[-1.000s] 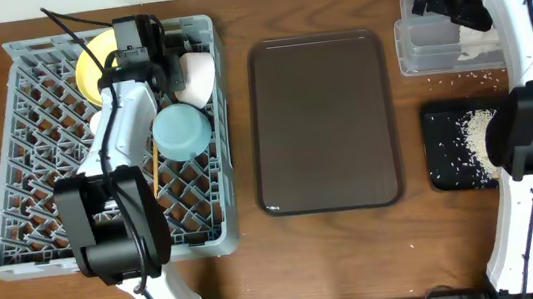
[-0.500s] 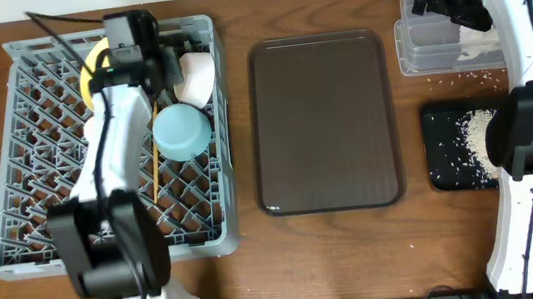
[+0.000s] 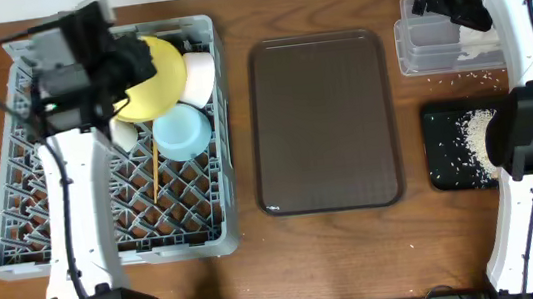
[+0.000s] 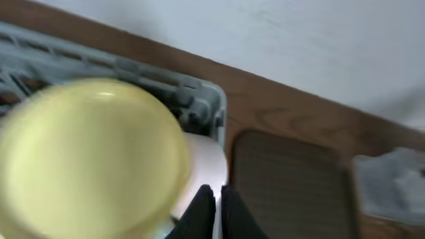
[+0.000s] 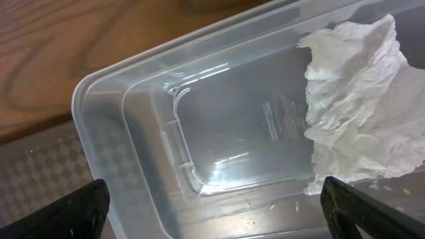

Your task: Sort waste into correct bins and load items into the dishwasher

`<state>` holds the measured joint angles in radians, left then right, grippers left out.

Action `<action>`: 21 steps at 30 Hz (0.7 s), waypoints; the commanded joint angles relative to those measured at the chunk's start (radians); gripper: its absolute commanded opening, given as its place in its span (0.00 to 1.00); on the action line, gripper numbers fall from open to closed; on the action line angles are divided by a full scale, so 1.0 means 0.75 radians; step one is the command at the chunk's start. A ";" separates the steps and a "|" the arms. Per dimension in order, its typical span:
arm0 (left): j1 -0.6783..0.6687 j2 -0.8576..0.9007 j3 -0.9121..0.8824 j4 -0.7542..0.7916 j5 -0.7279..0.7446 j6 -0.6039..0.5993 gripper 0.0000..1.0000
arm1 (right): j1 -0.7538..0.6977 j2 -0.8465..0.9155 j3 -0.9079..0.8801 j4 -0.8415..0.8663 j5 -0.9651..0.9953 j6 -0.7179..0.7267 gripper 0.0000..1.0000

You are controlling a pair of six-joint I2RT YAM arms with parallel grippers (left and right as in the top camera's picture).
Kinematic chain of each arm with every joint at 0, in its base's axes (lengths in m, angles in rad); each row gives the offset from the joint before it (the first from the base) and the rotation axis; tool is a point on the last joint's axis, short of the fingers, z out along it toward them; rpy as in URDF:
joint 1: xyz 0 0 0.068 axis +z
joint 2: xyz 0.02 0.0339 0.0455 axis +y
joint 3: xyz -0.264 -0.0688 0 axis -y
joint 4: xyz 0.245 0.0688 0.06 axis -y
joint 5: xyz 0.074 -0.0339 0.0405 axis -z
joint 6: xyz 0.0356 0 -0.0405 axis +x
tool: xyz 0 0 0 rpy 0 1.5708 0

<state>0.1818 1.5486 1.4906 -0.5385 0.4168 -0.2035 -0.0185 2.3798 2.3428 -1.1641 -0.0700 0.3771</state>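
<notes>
While the left wrist view smeared, the pale yellow plate (image 4: 93,159) showed only as a blur, its lower edge cut off, and the left gripper (image 4: 214,206) hung beside it, jaws pressed together on nothing. Overhead, the plate leaned at the back of the grey rack (image 3: 10,199), against the white bowl (image 3: 200,77), with the blue bowl (image 3: 182,132) just in front and the chopsticks (image 3: 154,172) poking out at its near edge. Open lattice lay across the rack's near half, and the brown serving tray (image 3: 322,123) sat between rack and bins. The right gripper (image 5: 212,216) hovered, jaws wide apart, over the clear tub (image 5: 119,133), where the napkin (image 5: 352,119) ran off the frame's right edge. Rice (image 3: 476,131) lay on the black tray (image 3: 446,174). A second earlier the left arm had covered half the plate; it had since swung to the rack's left side, while the right arm had not budged.
</notes>
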 commanded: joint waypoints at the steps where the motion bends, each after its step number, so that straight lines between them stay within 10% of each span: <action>1: 0.107 0.001 -0.001 -0.010 0.232 -0.051 0.08 | 0.009 -0.016 0.022 -0.004 0.018 -0.021 0.99; 5: 0.130 0.031 -0.001 -0.036 0.223 0.228 0.17 | 0.009 -0.016 0.022 -0.004 0.018 -0.021 0.99; 7: 0.110 0.081 -0.001 -0.060 0.129 0.381 0.48 | 0.009 -0.016 0.022 -0.004 0.018 -0.021 0.99; 10: 0.092 0.151 -0.001 -0.053 -0.032 0.405 0.66 | 0.009 -0.016 0.022 -0.004 0.018 -0.021 0.99; 21: 0.056 0.420 -0.001 -0.027 -0.063 0.533 0.66 | 0.009 -0.016 0.022 -0.004 0.018 -0.021 0.99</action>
<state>0.2436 1.8309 1.4906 -0.5682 0.3824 0.1047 -0.0185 2.3798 2.3428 -1.1641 -0.0700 0.3771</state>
